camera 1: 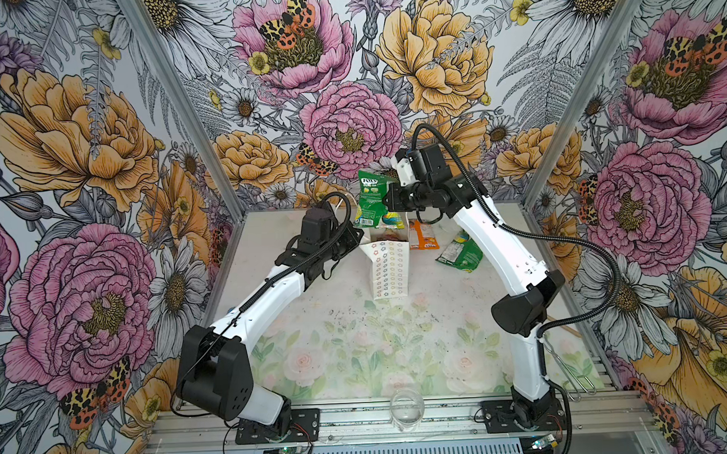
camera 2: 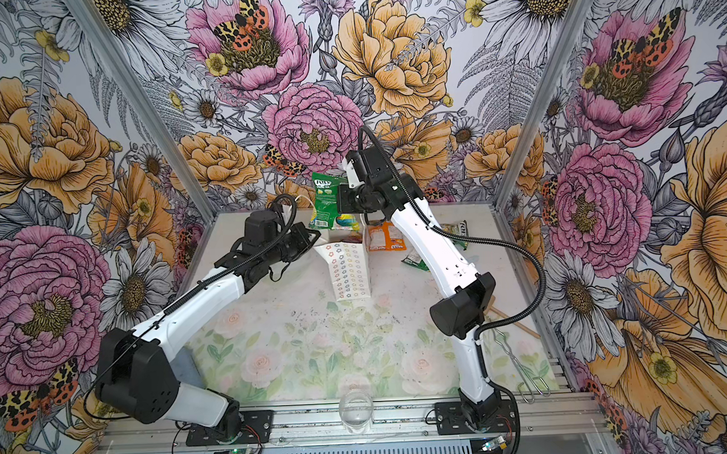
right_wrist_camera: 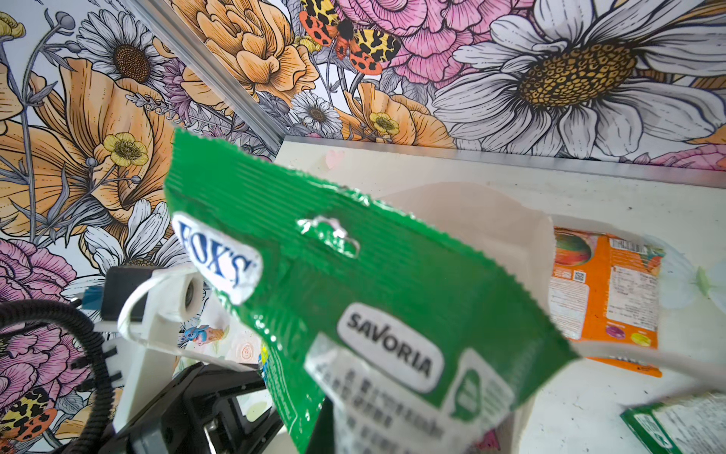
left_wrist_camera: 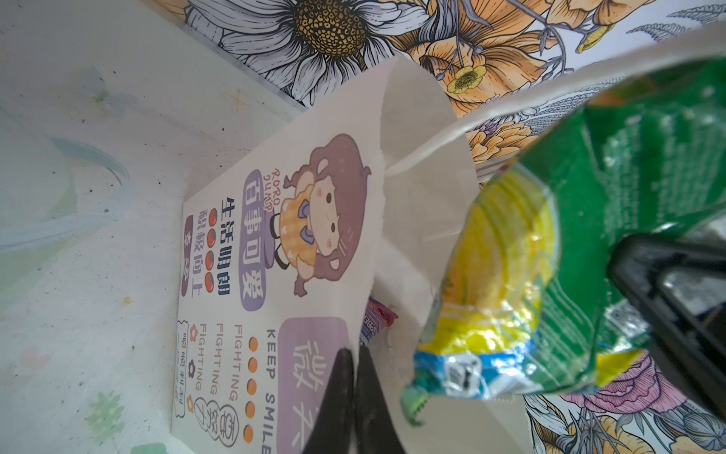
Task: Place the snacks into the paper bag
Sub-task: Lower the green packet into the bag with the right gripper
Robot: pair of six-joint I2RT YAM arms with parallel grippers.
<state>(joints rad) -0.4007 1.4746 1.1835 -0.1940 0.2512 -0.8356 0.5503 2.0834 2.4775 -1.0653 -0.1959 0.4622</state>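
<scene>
Green packet [right_wrist_camera: 353, 298] (above bag [camera 1: 390, 273]) pinched in right gripper [camera 1: 388, 199].

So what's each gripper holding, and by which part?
Right gripper: green packet, by its side edge. Left gripper: paper bag, at its rim.

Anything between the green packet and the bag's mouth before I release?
Nothing solid. The green packet, held by the right gripper, hangs over the paper bag, whose rim the left gripper pinches. A white cord handle arcs close beside the packet and might snag.
</scene>
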